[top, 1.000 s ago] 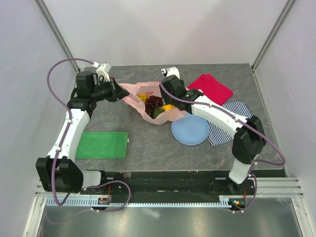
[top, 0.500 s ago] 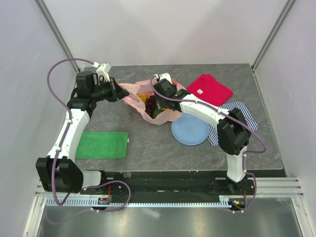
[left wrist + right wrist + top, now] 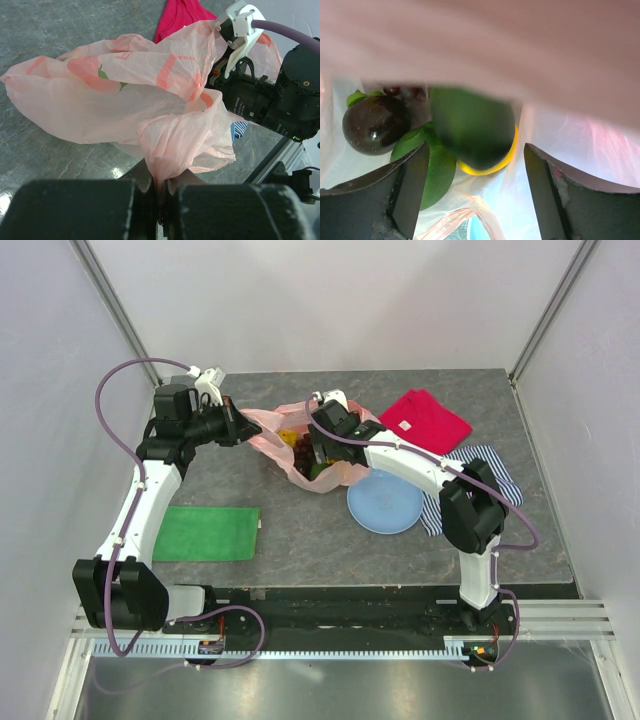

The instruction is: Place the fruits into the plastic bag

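The pink plastic bag lies open at the table's middle. My left gripper is shut on a bunched edge of the plastic bag, holding it up. My right gripper is open inside the bag's mouth. A dark green avocado, blurred, is ahead of its fingers and touches neither. Around it lie a lime, a yellow citrus, a dark purple-brown fruit and a bit of the grapes. From above, grapes show beside my right gripper.
A blue plate lies right of the bag, partly on a striped cloth. A red cloth is at the back right. A green cloth lies front left. My right arm stretches over the plate.
My right gripper has gone down into the bag's mouth and its elbow has come left. The left arm and its grip on the bag have not moved.
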Robot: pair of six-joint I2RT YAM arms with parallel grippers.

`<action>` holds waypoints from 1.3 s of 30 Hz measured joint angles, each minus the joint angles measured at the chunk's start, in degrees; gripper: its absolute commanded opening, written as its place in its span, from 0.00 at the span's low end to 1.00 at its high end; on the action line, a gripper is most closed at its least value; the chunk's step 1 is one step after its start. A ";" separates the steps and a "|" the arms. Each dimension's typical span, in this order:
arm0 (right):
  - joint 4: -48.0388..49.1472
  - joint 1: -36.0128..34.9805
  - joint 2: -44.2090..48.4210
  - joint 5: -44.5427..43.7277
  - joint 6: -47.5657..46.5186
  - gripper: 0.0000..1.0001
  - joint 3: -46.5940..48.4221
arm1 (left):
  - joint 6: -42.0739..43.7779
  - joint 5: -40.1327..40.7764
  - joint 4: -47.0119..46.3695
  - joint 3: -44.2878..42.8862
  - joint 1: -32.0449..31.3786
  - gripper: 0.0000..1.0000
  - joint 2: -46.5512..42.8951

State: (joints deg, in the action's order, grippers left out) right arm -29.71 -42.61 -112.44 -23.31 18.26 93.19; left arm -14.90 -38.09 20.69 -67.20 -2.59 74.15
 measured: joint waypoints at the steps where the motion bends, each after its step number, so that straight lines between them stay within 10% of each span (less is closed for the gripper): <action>1: -0.11 0.00 0.00 0.17 0.00 0.88 0.00 | 0.00 0.00 0.00 0.00 0.00 0.01 0.00; 23: 15.65 -0.59 26.36 23.85 3.06 0.86 -10.86 | 0.00 -0.02 0.00 0.00 0.00 0.02 0.00; 39: 6.08 0.04 41.59 17.14 10.27 0.77 -21.22 | 0.00 -0.02 0.00 0.00 0.00 0.02 0.00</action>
State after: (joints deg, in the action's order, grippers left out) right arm -23.64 -42.57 -70.85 -6.17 28.53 71.96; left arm -14.90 -38.11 20.69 -67.20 -2.59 74.15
